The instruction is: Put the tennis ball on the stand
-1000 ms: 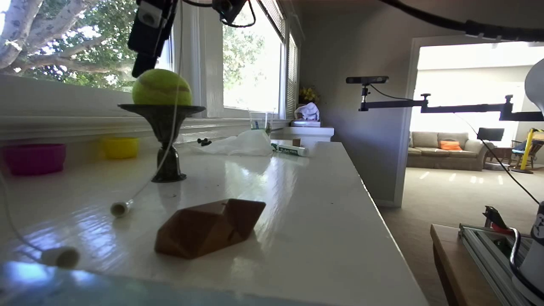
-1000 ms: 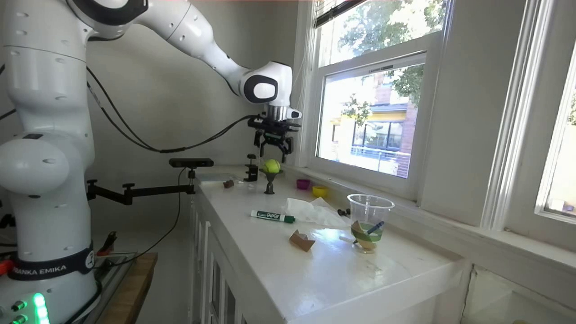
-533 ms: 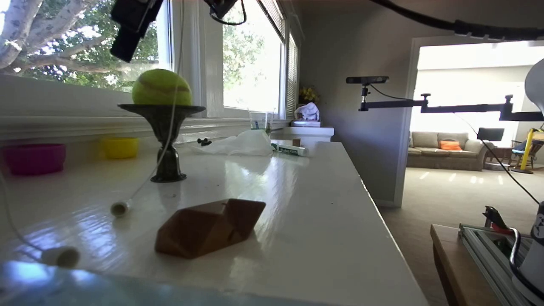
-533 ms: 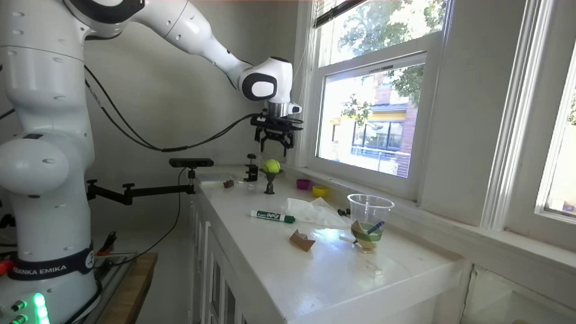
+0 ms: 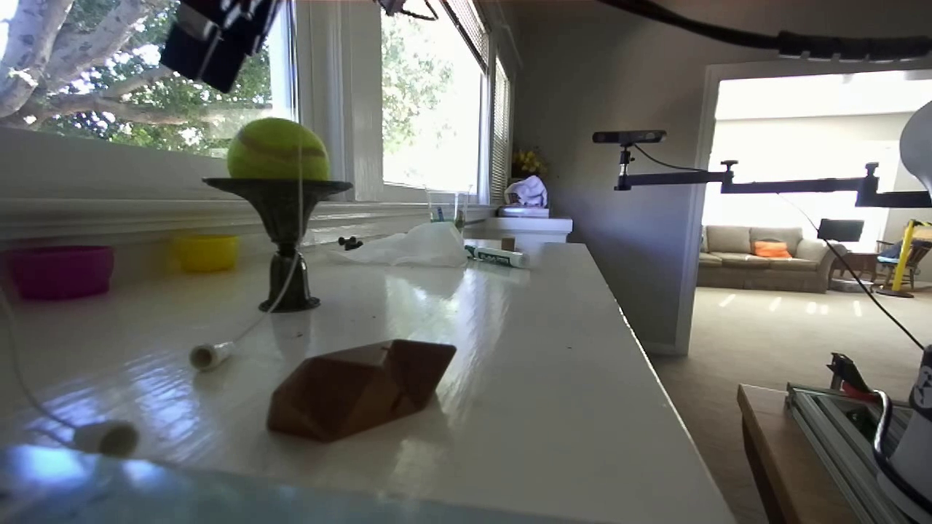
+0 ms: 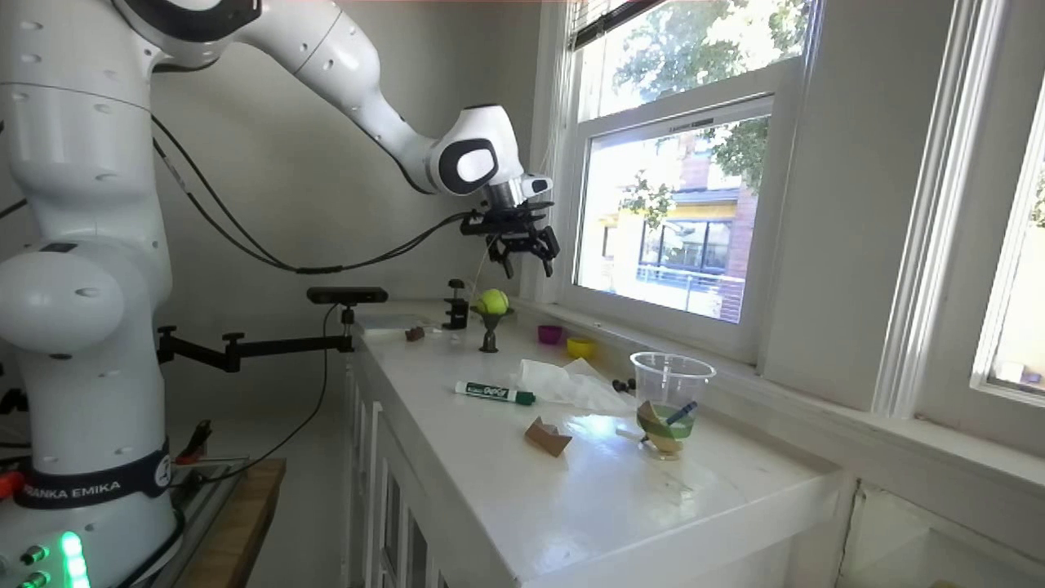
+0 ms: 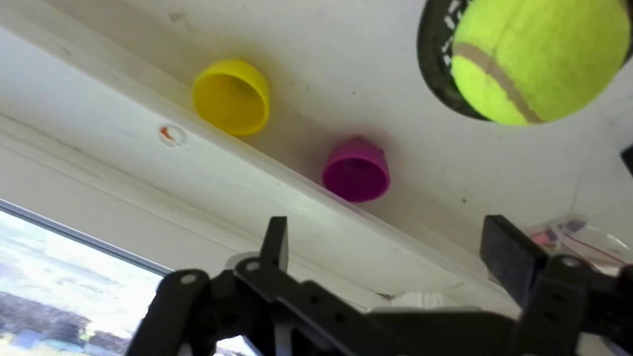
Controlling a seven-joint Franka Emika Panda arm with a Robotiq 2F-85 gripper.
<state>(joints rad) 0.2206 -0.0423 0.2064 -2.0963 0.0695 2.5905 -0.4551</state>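
Yellow-green and fuzzy, the tennis ball (image 5: 269,149) rests atop the stand (image 5: 277,211) on the bench (image 5: 524,364); its underside is hidden, so how snugly it sits is hard to judge. The end effector (image 6: 529,271) has lifted and tipped toward the window (image 6: 673,212), jaws wide apart and empty, while the ball stayed put: placement looks done.

Daylight from the overexposed window (image 6: 682,216) glares off the glossy counter (image 6: 612,498)
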